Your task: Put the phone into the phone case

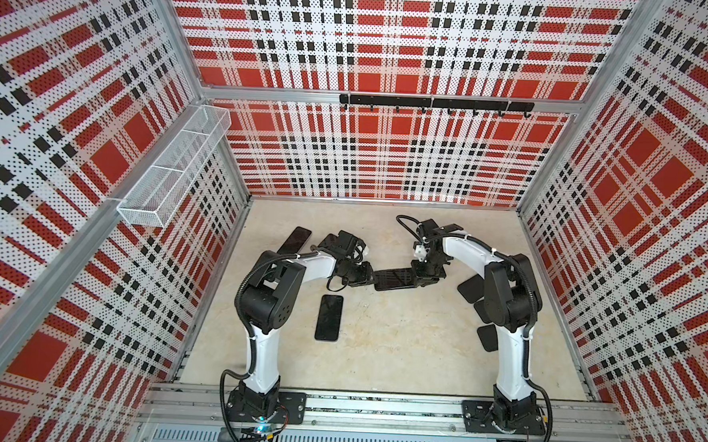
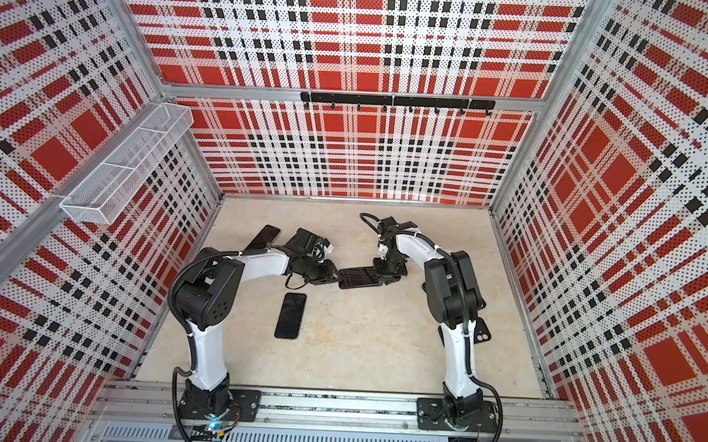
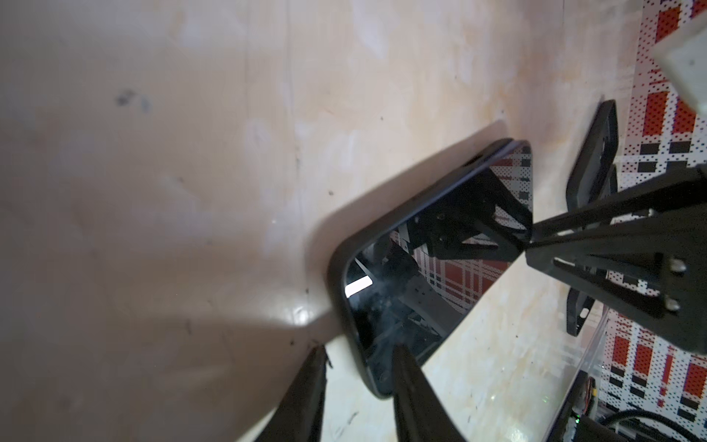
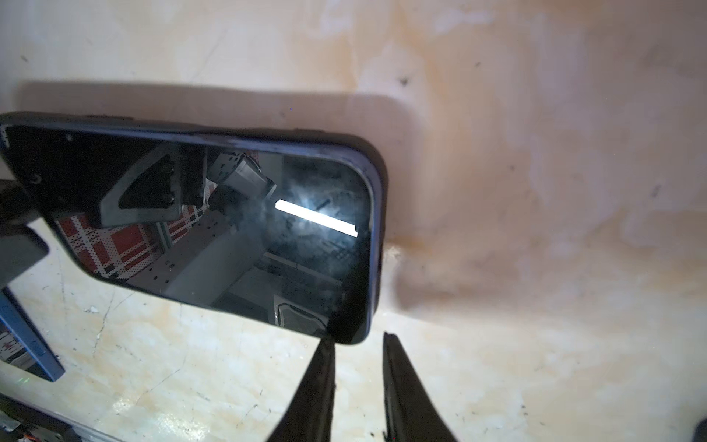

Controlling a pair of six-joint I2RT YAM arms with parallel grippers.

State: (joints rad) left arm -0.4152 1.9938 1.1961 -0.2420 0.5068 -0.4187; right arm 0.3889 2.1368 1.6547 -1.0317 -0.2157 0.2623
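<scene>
A black phone [image 1: 393,279] [image 2: 357,277] lies screen up at mid-table between my two grippers. In the wrist views its glossy screen [image 4: 229,214] [image 3: 440,260] sits inside a dark phone case, whose rim [image 4: 377,214] [image 3: 336,275] wraps the edge. My left gripper [image 1: 369,277] [image 3: 359,354] is open at the phone's left end, and a corner lies between its fingertips without being pinched. My right gripper [image 1: 418,274] [image 4: 357,338] is open at the right end, its tips just at a corner of the case.
A second black phone [image 1: 329,317] [image 2: 290,315] lies nearer the front, and another [image 1: 294,239] is at the far left behind the left arm. Spare black cases [image 1: 471,287] [image 2: 481,332] lie by the right arm. A wire basket [image 1: 172,166] hangs on the left wall.
</scene>
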